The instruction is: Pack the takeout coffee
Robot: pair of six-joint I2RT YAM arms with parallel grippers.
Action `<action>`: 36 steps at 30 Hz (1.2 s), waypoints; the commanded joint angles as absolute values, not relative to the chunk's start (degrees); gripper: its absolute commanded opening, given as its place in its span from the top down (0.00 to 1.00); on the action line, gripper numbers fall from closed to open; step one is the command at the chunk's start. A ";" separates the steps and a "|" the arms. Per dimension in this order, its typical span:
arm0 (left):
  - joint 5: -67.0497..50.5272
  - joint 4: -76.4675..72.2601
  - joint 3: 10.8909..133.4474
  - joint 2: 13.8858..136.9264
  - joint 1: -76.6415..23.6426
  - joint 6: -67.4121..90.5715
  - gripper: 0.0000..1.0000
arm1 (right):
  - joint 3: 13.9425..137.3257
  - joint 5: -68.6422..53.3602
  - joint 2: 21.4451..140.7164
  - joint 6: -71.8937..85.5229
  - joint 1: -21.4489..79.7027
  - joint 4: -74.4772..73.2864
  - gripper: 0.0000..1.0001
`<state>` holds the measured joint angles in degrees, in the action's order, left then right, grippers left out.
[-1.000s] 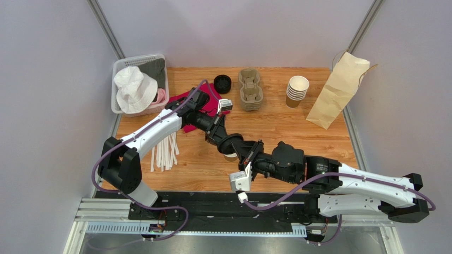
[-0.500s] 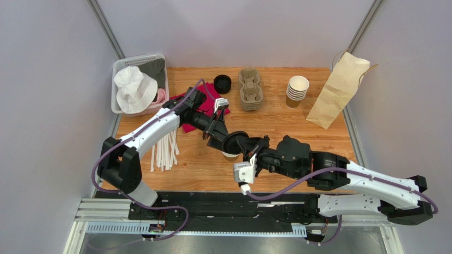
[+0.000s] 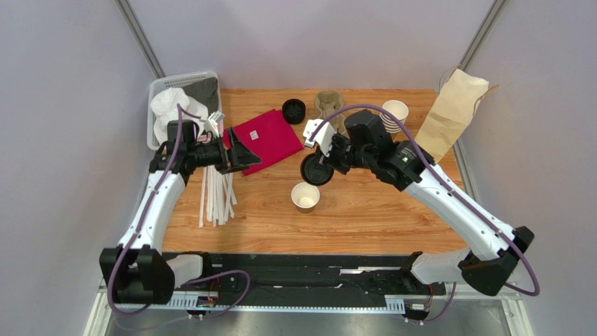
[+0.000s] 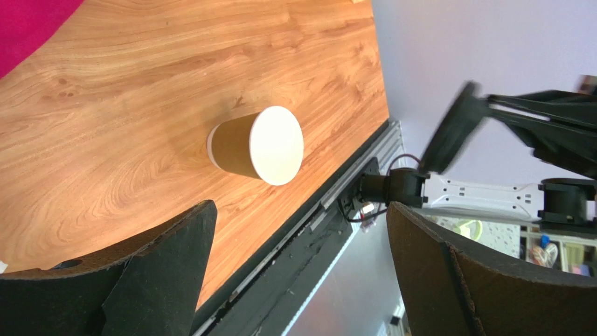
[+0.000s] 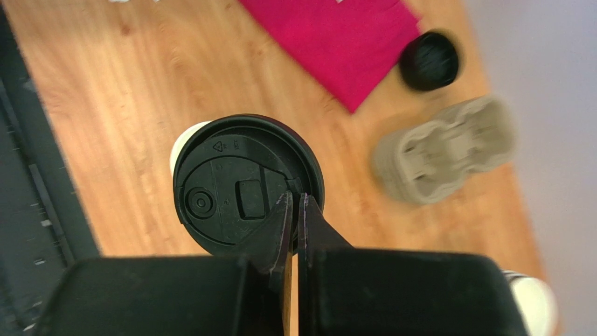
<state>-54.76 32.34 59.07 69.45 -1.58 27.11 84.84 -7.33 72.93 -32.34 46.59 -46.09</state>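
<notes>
Mid-table, on bare wood with room all round, the brown paper cup [image 3: 305, 197] stands open. The right gripper [image 5: 294, 210] pinches the round black plastic lid [image 5: 231, 189] by its rim, aloft near the cup. The left gripper [image 3: 245, 154] gapes empty by the red cloth [image 3: 270, 136].

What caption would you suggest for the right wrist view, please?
Right gripper pinches the black lid by its rim, the cup mostly hidden behind it.

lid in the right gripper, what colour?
Black lid, pinched at its rim by the right gripper; clearest in the right wrist view.
</notes>
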 commanded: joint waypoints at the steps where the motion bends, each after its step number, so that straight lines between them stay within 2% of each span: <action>1: -52.73 20.76 51.87 62.42 -1.58 33.38 0.01 | 85.70 -14.68 75.76 -21.63 45.70 -49.76 1.00; 12: -52.30 1.69 36.22 59.59 -2.46 52.10 0.04 | 80.59 -10.73 83.40 -13.19 45.70 -42.54 1.00; 19: -49.31 -2.90 33.93 58.97 -6.59 54.40 0.07 | 78.14 -9.05 85.69 -11.43 45.53 -38.15 1.00; 36: -49.57 -4.66 34.01 61.61 -7.12 55.28 0.07 | 71.19 -9.58 85.78 -10.55 44.30 -31.47 1.00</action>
<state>-48.95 -2.22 32.95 60.88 -6.79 54.96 71.44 -8.99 86.13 -11.75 44.86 -35.83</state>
